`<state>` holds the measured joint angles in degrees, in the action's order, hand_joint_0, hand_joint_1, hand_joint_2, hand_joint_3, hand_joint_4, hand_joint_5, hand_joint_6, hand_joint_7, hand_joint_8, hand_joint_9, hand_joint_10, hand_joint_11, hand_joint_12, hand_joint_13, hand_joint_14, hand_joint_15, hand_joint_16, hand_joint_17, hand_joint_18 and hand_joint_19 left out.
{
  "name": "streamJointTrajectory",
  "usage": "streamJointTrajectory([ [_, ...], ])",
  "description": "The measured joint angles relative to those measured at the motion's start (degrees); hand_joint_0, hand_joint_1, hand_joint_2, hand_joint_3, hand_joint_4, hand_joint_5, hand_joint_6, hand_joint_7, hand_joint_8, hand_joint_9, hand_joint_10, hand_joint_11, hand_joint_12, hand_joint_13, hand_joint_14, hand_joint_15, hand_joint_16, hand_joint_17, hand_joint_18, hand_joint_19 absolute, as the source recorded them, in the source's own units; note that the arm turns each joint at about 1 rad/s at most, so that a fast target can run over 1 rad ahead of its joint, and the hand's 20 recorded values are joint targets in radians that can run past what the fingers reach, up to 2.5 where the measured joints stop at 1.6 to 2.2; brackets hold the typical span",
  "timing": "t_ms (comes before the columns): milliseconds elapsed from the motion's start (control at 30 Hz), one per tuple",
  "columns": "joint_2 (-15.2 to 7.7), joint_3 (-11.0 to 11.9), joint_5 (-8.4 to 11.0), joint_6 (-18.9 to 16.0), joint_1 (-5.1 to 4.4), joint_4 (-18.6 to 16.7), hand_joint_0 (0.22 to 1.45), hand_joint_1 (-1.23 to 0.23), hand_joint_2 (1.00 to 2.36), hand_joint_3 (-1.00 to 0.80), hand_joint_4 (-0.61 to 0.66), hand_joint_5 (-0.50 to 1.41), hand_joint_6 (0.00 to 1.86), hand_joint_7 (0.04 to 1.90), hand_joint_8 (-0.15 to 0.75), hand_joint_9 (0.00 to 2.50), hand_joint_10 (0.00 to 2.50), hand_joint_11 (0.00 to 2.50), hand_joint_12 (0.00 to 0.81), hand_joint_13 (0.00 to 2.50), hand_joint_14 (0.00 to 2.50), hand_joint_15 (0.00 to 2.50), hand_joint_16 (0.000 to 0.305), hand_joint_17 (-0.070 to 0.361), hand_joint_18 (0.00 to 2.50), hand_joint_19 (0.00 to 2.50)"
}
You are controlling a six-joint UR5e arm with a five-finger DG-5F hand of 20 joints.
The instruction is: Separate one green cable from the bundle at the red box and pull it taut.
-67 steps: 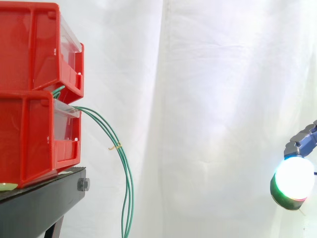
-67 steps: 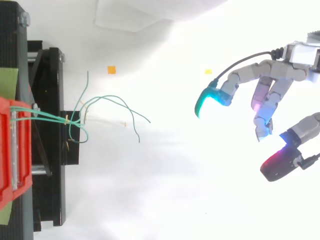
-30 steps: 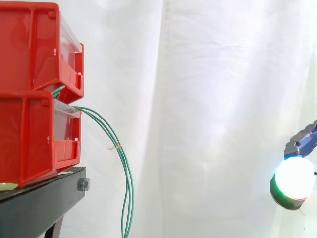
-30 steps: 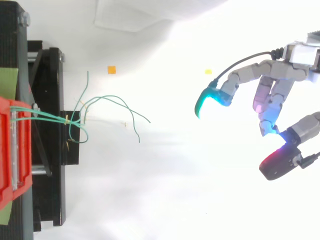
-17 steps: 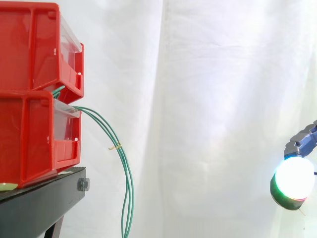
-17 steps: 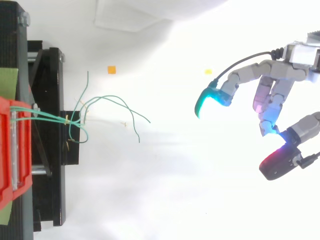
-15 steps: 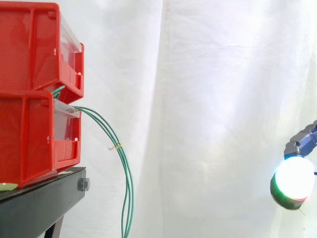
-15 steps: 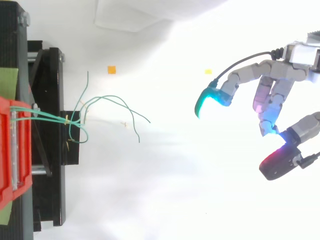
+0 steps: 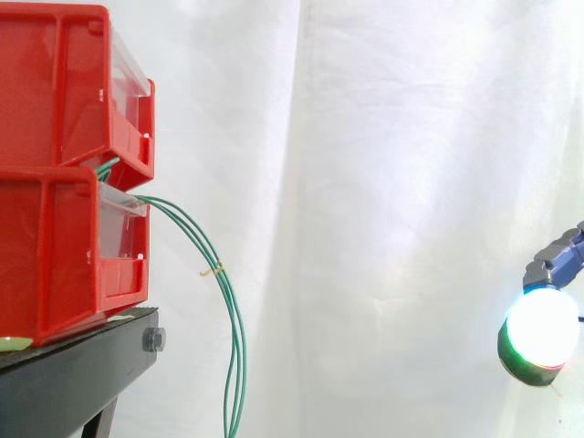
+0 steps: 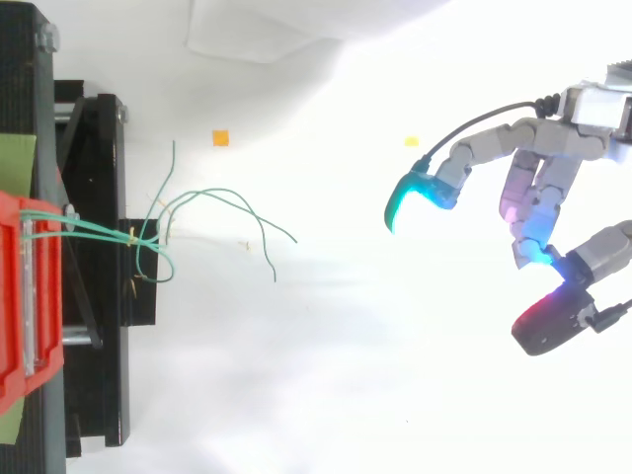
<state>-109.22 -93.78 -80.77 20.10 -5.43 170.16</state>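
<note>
Thin green cables (image 9: 230,319) come out from between two stacked red bins (image 9: 68,173) at the left and hang down in a loose bundle, tied by a small tan twist. From above, the cables (image 10: 212,212) fan out rightwards from the red bin (image 10: 28,296) with their free ends apart. My hand (image 10: 538,188) hovers far to the right of them, fingers relaxed and spread, holding nothing. In the side view one glowing fingertip (image 9: 541,330) shows at the right edge.
The bins rest on a black stand (image 9: 73,383), seen from above as a black frame (image 10: 94,267). A white curtain hangs behind. Two small markers, orange (image 10: 220,138) and yellow (image 10: 411,142), lie on the white floor.
One finger has curled slightly inward toward the thumb since the earliest frames. The hand's position and the cables have not changed.
</note>
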Motion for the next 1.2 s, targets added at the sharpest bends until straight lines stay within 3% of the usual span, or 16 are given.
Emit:
streamJointTrajectory([
  [33, 0.0, 0.0, 0.00, 0.0, 0.00, 0.0, 0.60, -0.77, 1.00, -0.50, 0.19, -0.15, 0.50, 0.71, 0.196, 1.13, 0.02, 0.64, 0.313, 1.07, 0.02, 0.56, 0.040, 0.090, 0.75, 0.73],
  [100, 0.0, 0.0, 0.00, 0.0, -0.01, 0.0, 0.60, -0.76, 1.00, -0.50, 0.18, -0.17, 0.50, 0.69, 0.199, 1.03, 0.02, 0.52, 0.335, 1.02, 0.01, 0.52, 0.038, 0.086, 0.70, 0.72],
  [233, 0.0, 0.0, 0.00, 0.0, 0.02, 0.0, 0.60, -0.77, 1.00, -0.50, 0.18, -0.16, 0.50, 0.73, 0.205, 1.27, 0.02, 1.01, 0.326, 0.99, 0.02, 0.66, 0.041, 0.093, 0.75, 0.76],
  [300, 0.0, 0.0, 0.00, 0.0, 0.01, 0.0, 0.60, -0.77, 1.00, -0.50, 0.19, -0.15, 0.50, 0.72, 0.195, 1.28, 0.02, 0.94, 0.326, 1.06, 0.02, 0.65, 0.041, 0.093, 0.76, 0.76],
  [367, 0.0, 0.0, 0.00, 0.0, 0.01, 0.0, 0.60, -0.76, 1.00, -0.50, 0.18, -0.16, 0.50, 0.69, 0.206, 1.07, 0.02, 0.58, 0.334, 1.02, 0.02, 0.54, 0.039, 0.088, 0.71, 0.72],
  [400, 0.0, 0.0, 0.00, 0.0, 0.01, 0.0, 0.60, -0.76, 1.00, -0.50, 0.19, -0.17, 0.50, 0.68, 0.211, 1.06, 0.02, 0.55, 0.341, 1.02, 0.02, 0.54, 0.039, 0.087, 0.70, 0.72],
  [433, 0.0, 0.0, 0.00, 0.0, 0.00, 0.0, 0.60, -0.76, 1.00, -0.50, 0.19, -0.17, 0.50, 0.68, 0.223, 1.06, 0.01, 0.56, 0.337, 1.01, 0.02, 0.55, 0.039, 0.087, 0.70, 0.73],
  [533, 0.0, 0.0, 0.00, 0.0, -0.01, 0.0, 0.60, -0.75, 1.00, -0.50, 0.20, -0.16, 0.50, 0.73, 0.221, 1.31, 0.02, 1.02, 0.332, 1.03, 0.02, 0.66, 0.040, 0.091, 0.74, 0.76],
  [600, 0.0, 0.0, 0.00, 0.0, -0.01, 0.0, 0.60, -0.75, 1.00, -0.50, 0.20, -0.15, 0.50, 0.74, 0.207, 1.31, 0.02, 1.00, 0.334, 1.07, 0.02, 0.66, 0.041, 0.092, 0.76, 0.76],
  [667, 0.0, 0.0, 0.00, 0.0, -0.01, 0.0, 0.60, -0.75, 1.00, -0.50, 0.19, -0.16, 0.50, 0.69, 0.206, 1.14, 0.02, 0.62, 0.320, 1.04, 0.02, 0.55, 0.039, 0.089, 0.74, 0.73],
  [733, 0.0, 0.0, 0.00, 0.0, -0.01, 0.0, 0.60, -0.75, 1.00, -0.50, 0.20, -0.17, 0.50, 0.68, 0.210, 1.02, 0.01, 0.49, 0.319, 0.99, 0.01, 0.49, 0.037, 0.084, 0.69, 0.71],
  [800, 0.0, 0.0, 0.00, 0.0, 0.00, 0.0, 0.60, -0.75, 1.00, -0.50, 0.20, -0.17, 0.50, 0.69, 0.209, 1.03, 0.01, 0.54, 0.327, 1.00, 0.02, 0.54, 0.038, 0.085, 0.70, 0.72],
  [867, 0.0, 0.0, 0.00, 0.0, 0.00, 0.0, 0.60, -0.75, 1.00, -0.50, 0.21, -0.16, 0.50, 0.73, 0.220, 1.23, 0.02, 0.89, 0.322, 1.03, 0.02, 0.63, 0.040, 0.091, 0.77, 0.76],
  [933, 0.0, 0.0, 0.00, 0.0, -0.01, 0.0, 0.60, -0.75, 1.00, -0.50, 0.20, -0.16, 0.50, 0.73, 0.204, 1.32, 0.02, 0.99, 0.319, 1.07, 0.02, 0.65, 0.041, 0.092, 0.79, 0.76],
  [1067, 0.0, 0.0, 0.00, 0.0, -0.01, 0.0, 0.60, -0.75, 1.00, -0.50, 0.20, -0.18, 0.50, 0.66, 0.194, 0.96, 0.01, 0.42, 0.312, 0.96, 0.01, 0.45, 0.036, 0.081, 0.66, 0.70],
  [1200, 0.0, 0.0, 0.00, 0.0, -0.02, 0.0, 0.60, -0.75, 1.00, -0.50, 0.19, -0.17, 0.50, 0.71, 0.232, 1.11, 0.02, 0.75, 0.323, 1.01, 0.02, 0.62, 0.040, 0.091, 0.74, 0.74],
])
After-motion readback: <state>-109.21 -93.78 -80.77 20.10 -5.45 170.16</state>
